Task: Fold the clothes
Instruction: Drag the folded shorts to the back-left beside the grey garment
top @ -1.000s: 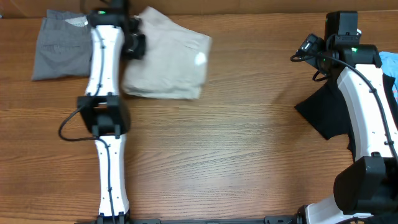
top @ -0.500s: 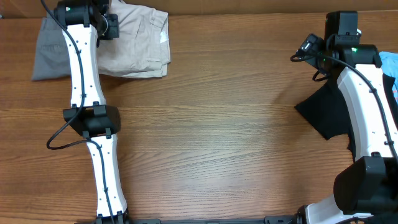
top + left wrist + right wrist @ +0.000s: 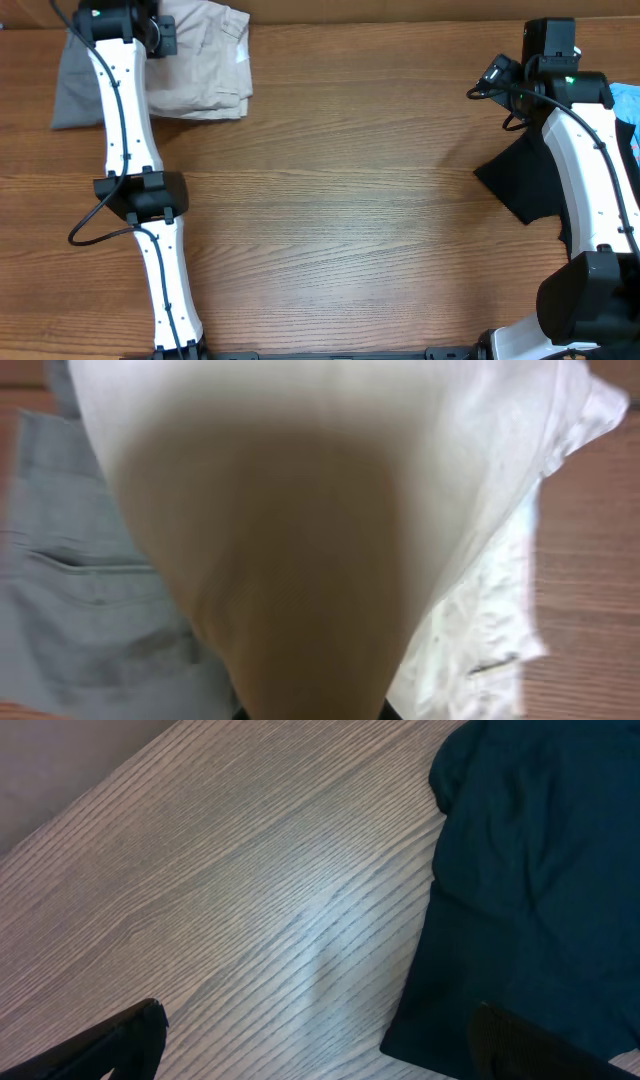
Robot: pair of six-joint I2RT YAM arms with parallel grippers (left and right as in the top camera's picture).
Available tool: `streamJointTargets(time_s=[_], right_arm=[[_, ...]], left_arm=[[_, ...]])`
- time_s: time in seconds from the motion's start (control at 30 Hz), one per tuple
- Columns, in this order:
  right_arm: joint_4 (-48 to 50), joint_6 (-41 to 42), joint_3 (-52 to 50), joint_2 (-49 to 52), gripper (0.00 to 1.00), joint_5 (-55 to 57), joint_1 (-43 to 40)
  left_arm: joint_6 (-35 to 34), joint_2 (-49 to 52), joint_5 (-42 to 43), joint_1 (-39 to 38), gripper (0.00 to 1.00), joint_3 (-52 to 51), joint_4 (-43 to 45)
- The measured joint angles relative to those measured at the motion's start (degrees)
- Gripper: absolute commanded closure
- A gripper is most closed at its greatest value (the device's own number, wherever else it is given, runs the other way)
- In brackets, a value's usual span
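1. The left arm [image 3: 125, 110] is stretched right out to the far edge of the surface [image 3: 350, 200]. Its jaws are clenched on the beige shorts [image 3: 205, 70].
2. From the left wrist camera, the beige shorts [image 3: 300, 560] fill the middle of the view. The cloth narrows towards the jaws and hides most of the fingers.
3. Seen from overhead, the rest of the beige shorts hangs folded from the raised jaws. It spreads away from the left jaws towards the middle of the surface.
4. The grey shorts [image 3: 75, 85] lie flat on the other side of those jaws, at the far left corner. In the wrist view the grey shorts [image 3: 90, 620] sit behind the beige cloth, and a pocket seam [image 3: 70, 565] shows on them.
5. Paler, whitish cloth [image 3: 500, 590] from the same beige garment trails off to the opposite side of the left jaws.
6. The right arm [image 3: 585, 170] reaches to the far right. Its jaws are released, with the two dark fingertips [image 3: 125, 1035] wide apart and bare wood and a corner of dark cloth between them.
7. A dark garment [image 3: 530, 870] lies crumpled ahead of the right jaws, on the side of the right-hand finger. I cannot tell whether that finger touches it.
8. From overhead, the dark garment [image 3: 525, 180] lies partly under the right arm, back from the jaws towards the base.
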Motion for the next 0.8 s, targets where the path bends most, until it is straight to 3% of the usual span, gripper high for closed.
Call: streamJointTargets(time_s=[0.43, 0.8], right_arm=[[0.0, 0.0, 0.0, 0.0, 0.00, 0.0, 0.0], [0.0, 0.0, 0.0, 0.0, 0.00, 0.0, 0.0]], left_arm=[[0.4, -4.6, -0.8, 1.0, 0.96, -0.6, 1.7], [0.8, -4.7, -0.7, 6.5, 0.95, -13.7, 12.2]])
